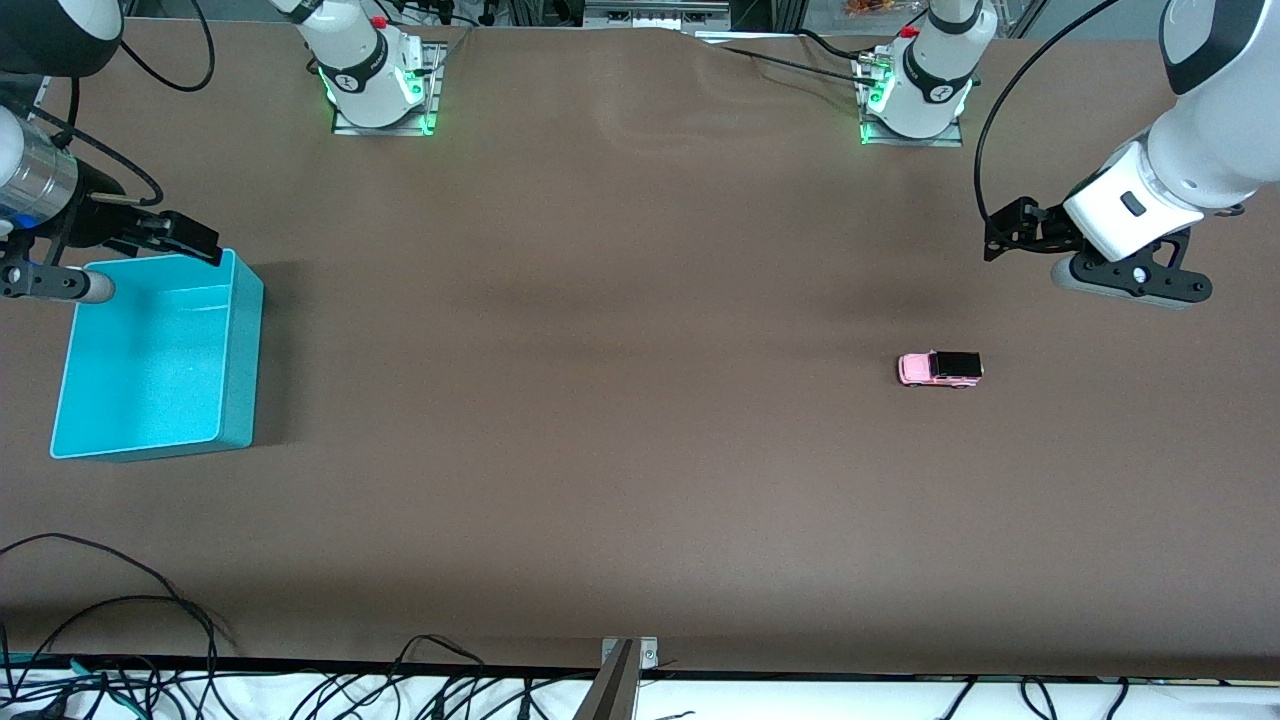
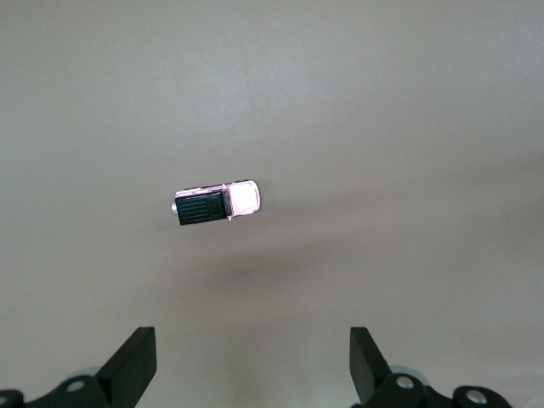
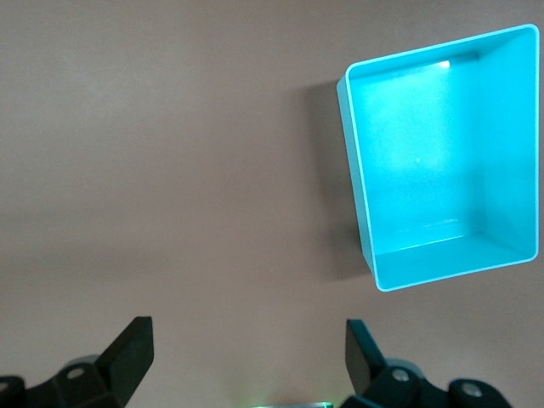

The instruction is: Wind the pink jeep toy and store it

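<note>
The pink jeep toy (image 1: 940, 368), pink with a black roof, stands on its wheels on the brown table toward the left arm's end. It also shows in the left wrist view (image 2: 217, 202). My left gripper (image 1: 1012, 228) is open and empty, up in the air over bare table beside the jeep; in its wrist view (image 2: 252, 340) the jaws stand wide apart. The turquoise bin (image 1: 245, 350) sits empty at the right arm's end and shows in the right wrist view (image 3: 353, 178). My right gripper (image 1: 195, 238) is open and empty up in the air beside the bin; its wrist view (image 3: 246, 331) shows bare table between the jaws.
The two arm bases (image 1: 380, 85) (image 1: 915, 95) stand along the table's edge farthest from the front camera. Loose black cables (image 1: 110, 620) and a metal bracket (image 1: 628, 655) lie along the edge nearest that camera.
</note>
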`<state>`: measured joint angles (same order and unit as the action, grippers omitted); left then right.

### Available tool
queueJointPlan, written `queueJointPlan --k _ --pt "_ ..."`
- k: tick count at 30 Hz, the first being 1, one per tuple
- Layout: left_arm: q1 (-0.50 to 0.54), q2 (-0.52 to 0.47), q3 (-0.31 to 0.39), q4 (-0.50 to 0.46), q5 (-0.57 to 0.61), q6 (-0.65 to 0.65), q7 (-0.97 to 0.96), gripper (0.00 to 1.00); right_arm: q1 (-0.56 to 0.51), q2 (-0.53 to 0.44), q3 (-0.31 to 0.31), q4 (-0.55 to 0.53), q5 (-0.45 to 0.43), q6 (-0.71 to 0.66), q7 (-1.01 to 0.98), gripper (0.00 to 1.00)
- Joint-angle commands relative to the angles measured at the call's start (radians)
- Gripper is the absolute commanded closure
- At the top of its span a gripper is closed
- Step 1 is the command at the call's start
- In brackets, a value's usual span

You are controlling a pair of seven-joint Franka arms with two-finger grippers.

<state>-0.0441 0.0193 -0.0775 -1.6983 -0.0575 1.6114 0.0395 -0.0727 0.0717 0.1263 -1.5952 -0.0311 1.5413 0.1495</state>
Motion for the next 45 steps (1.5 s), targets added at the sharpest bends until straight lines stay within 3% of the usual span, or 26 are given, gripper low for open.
queueJointPlan --k 1,13,29,45 --pt "0.003 0.013 -0.001 0.032 0.005 -0.024 0.003 0.00 0.002 0.000 0.003 0.018 -0.010 -0.010 -0.013 0.00" --pt "0.001 0.013 -0.001 0.034 0.008 -0.024 0.104 0.00 0.002 0.000 0.003 0.018 -0.010 -0.010 -0.013 0.00" --pt "0.021 0.073 -0.001 0.029 0.015 -0.019 0.631 0.00 0.001 0.000 0.003 0.018 -0.010 -0.010 -0.013 0.00" --pt "0.007 0.180 -0.008 0.009 0.099 0.062 0.945 0.00 0.001 0.000 0.003 0.018 -0.010 -0.010 -0.013 0.00"
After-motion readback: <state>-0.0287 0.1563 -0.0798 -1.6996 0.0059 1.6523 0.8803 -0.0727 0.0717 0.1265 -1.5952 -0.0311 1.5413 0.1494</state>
